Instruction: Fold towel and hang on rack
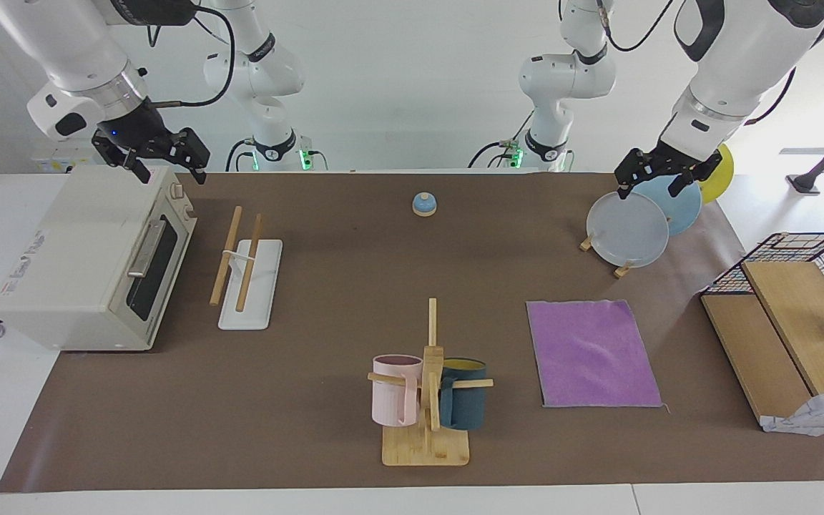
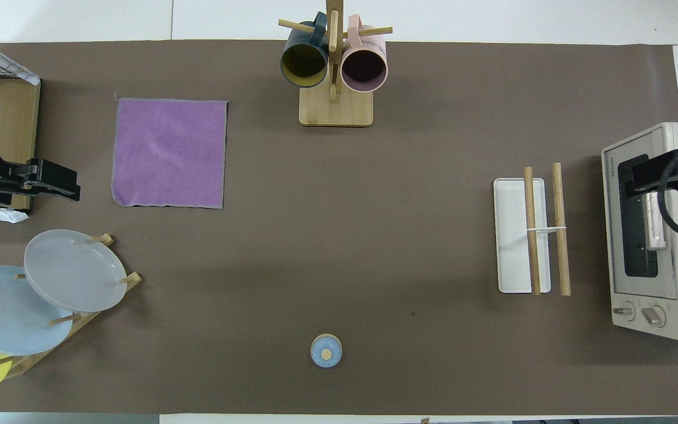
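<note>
My arms are glossy white rounded segments with dark grey joint bands and silver wrist rings. Black cables loop along them. My left gripper (image 1: pixel 655 175) and right gripper (image 1: pixel 162 154) are black; green lights glow at my bases.

Lighting the brown mat (image 1: pixel 326 400) evenly and brightly, seemingly from overhead. Casting only soft, short shadows beside the toaster oven (image 1: pixel 90 257) and mug stand (image 1: pixel 428 400). Blowing out toward white at the window corner. Staying sharp throughout, showing slight bending perhaps at the edges.
</note>
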